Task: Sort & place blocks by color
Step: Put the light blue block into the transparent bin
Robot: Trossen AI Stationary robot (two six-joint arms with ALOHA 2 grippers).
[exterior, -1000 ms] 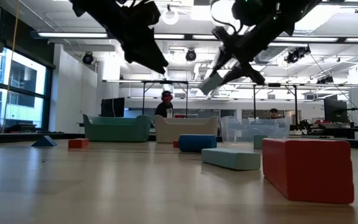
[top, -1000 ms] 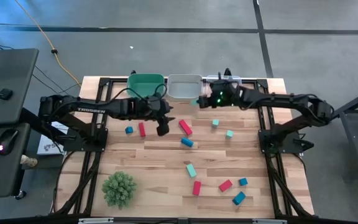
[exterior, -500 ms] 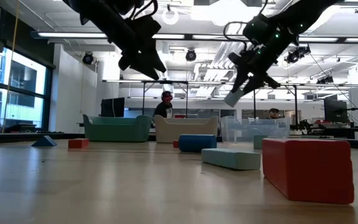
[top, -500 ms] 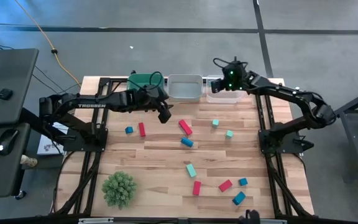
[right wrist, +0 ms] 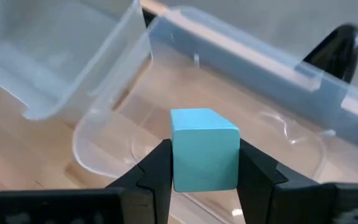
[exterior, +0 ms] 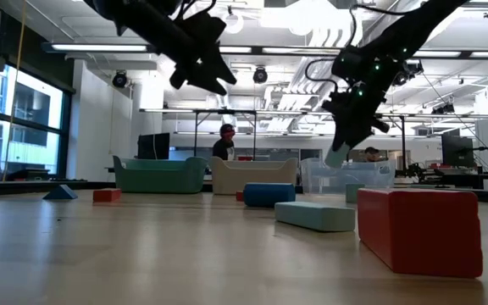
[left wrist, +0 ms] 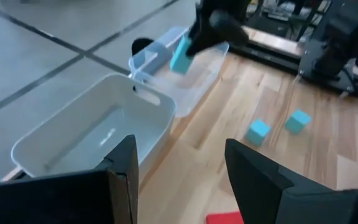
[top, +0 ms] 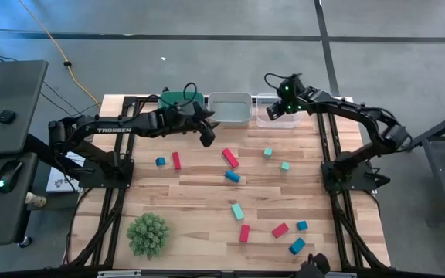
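High view: your right gripper had travelled from the middle white bin across to the clear bin at the far right of the row, and now sat over its near-left part. That reads as the carry finished and only the drop left. Your left gripper had pulled back from the table centre toward the green bin, and hung just in front of the gap between it and the white bin. Loose blocks lay in front of both sets of fingers: red bar, blue block, two teal cubes, more toward the near edge. The green spiky ball sat far off and blocked nothing.

Low view: the right gripper pointed down, tip just above the clear bin's rim, with a teal block showing at its tip. The left gripper hung high. A person stood in the room behind.

Left wrist view: your left fingers stood apart with nothing between them; ahead of them were the white bin and, beyond it, the other arm holding the teal block.

Right wrist view: your right fingers pinched the teal block on two sides, and the clear bin's floor lay directly beyond them. Nothing stood between block and bin; I judged release was next.
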